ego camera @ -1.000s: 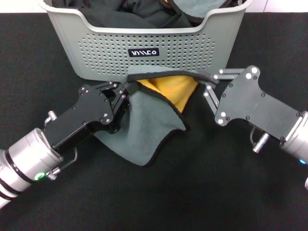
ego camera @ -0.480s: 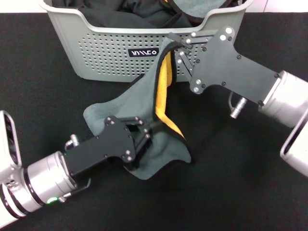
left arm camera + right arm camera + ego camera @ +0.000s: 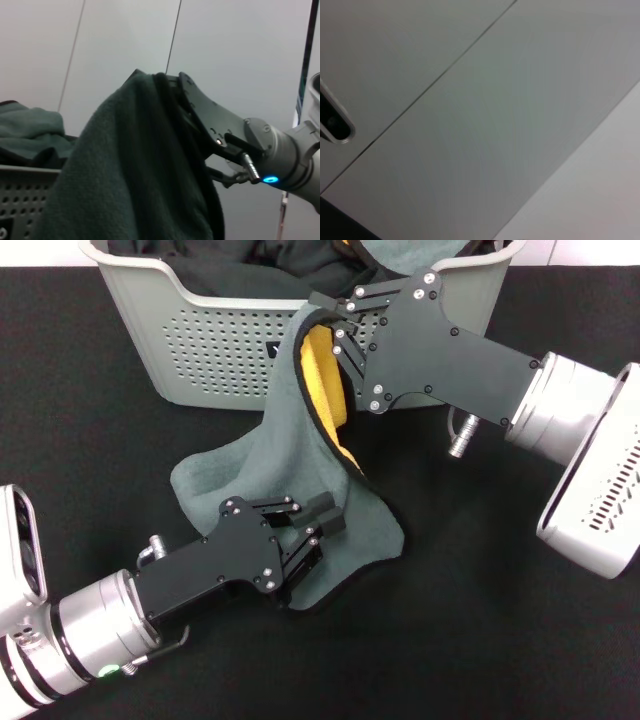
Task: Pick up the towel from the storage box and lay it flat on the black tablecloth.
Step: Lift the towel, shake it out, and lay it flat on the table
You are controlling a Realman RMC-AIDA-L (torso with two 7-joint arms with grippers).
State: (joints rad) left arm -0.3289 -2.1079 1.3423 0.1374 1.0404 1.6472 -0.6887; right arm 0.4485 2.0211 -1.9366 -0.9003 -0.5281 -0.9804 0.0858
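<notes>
The towel [image 3: 270,460] hangs as a grey-teal sheet with its yellow face [image 3: 325,380] showing inside the fold. My right gripper [image 3: 325,315] is shut on its upper black-edged corner, raised in front of the storage box [image 3: 200,340]. The towel's lower part rests on the black tablecloth [image 3: 500,620]. There my left gripper [image 3: 312,535] is nearly shut over the towel's lower middle. The left wrist view shows the towel [image 3: 130,165] close up, with the right gripper [image 3: 172,87] pinching its top.
The storage box holds black garments [image 3: 230,265] and another grey-teal cloth [image 3: 400,252], also seen as the cloth [image 3: 30,130] in the left wrist view. The right wrist view shows only pale wall panels. Black tablecloth spreads to both sides and toward me.
The right gripper has carried the towel's top corner higher and further left across the box front. The left gripper shifted slightly right, and the towel hangs more stretched.
</notes>
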